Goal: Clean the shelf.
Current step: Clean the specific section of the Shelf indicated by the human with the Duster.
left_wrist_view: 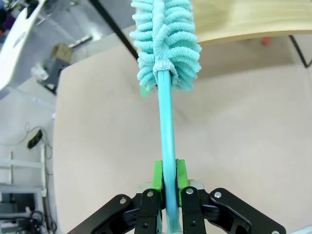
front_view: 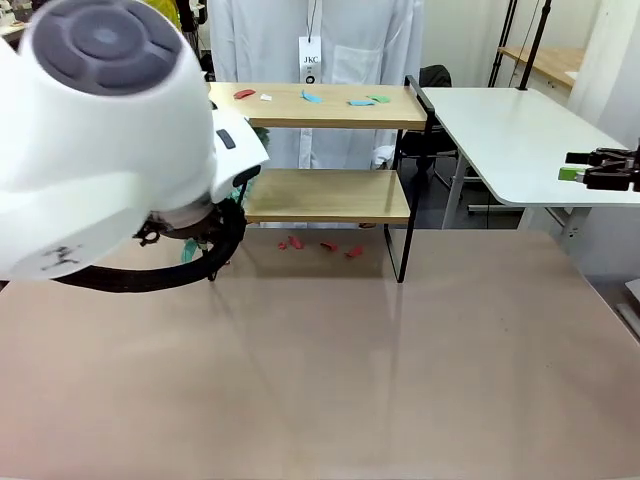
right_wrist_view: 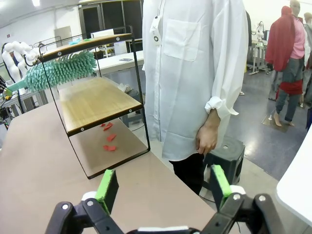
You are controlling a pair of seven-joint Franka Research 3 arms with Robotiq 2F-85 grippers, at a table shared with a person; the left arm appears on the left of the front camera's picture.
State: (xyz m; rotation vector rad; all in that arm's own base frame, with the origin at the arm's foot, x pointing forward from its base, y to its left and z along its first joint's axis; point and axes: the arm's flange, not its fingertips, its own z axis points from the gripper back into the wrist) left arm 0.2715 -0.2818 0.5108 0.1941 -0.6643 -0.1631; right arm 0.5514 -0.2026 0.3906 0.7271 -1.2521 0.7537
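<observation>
Shelf point(left_wrist_view: 253, 19) stands beyond left pincer point(left_wrist_view: 169, 173), near head of its gripped duster point(left_wrist_view: 165, 48).

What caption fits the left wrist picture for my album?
The left fingers pinch a fluffy teal duster pointing at the wooden shelf.

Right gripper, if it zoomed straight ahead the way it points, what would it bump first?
Most likely the person's white coat, across the table. The open right gripper aims about there, with the shelf just off to one side. Depth is hard to judge, so it's a guess.
</observation>
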